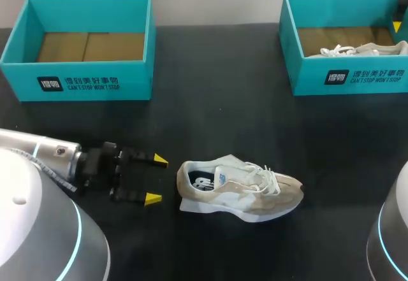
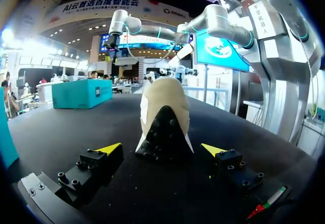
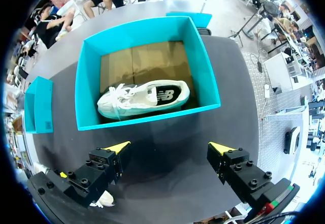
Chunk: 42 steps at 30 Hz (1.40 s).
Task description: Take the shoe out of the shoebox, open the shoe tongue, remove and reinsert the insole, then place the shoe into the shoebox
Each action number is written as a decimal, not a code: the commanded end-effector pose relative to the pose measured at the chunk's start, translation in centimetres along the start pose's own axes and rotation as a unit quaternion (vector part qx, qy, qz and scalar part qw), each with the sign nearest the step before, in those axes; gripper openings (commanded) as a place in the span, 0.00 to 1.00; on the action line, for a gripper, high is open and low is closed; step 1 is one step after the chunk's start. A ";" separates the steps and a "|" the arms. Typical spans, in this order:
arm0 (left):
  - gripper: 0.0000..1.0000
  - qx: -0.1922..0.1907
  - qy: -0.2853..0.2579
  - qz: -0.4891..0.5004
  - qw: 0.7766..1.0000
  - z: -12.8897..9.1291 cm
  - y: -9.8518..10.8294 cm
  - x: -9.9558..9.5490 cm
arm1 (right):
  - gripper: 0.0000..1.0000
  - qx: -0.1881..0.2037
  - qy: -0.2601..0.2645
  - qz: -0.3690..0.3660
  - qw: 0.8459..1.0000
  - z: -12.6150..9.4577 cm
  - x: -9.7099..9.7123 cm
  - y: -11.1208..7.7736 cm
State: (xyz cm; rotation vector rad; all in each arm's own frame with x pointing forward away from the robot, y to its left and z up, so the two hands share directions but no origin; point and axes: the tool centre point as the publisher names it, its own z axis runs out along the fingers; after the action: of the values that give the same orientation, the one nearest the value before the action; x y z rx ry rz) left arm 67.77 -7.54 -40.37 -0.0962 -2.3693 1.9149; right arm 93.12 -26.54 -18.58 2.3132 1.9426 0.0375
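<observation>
A black table [image 1: 210, 122] carries two teal shoeboxes along its far edge. The beige shoe [image 1: 245, 188] stands upright on its sole out on the table, outside both boxes, just ahead of the left gripper [image 1: 156, 180]. Its heel faces the yellow tips and its toe points away from them. The jaws stand wide open, with a small gap between them and the heel.

The upper is tan suede with paler mesh panels, the midsole is white and the laces are loosely tied. The dark insole, with a pale logo on it, shows through the collar. From the left wrist view the shoe [image 2: 165, 107] shows its rounded beige heel and a black wedge of outsole, centred ahead of the gap between the fingers.

The left shoebox [image 1: 95, 80], well beyond the left gripper, shows only its brown cardboard floor. The right gripper [image 3: 168, 147] hangs above the right shoebox [image 3: 152, 117] with its jaws spread wide and gripping nothing. Below and ahead of them a white shoe [image 3: 144, 98] lies inside that box.
</observation>
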 end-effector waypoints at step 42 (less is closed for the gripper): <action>1.00 0.028 0.039 -0.047 0.998 5.1 0.2 0.5 | 1.00 0.000 0.000 0.000 1.000 0.0 0.0 0.0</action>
State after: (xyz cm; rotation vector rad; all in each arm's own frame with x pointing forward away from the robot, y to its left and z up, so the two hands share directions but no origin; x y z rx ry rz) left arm 66.78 -12.07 -41.46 -0.0517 -2.2292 1.8953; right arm 93.12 -26.54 -18.58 2.3132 1.9426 0.0375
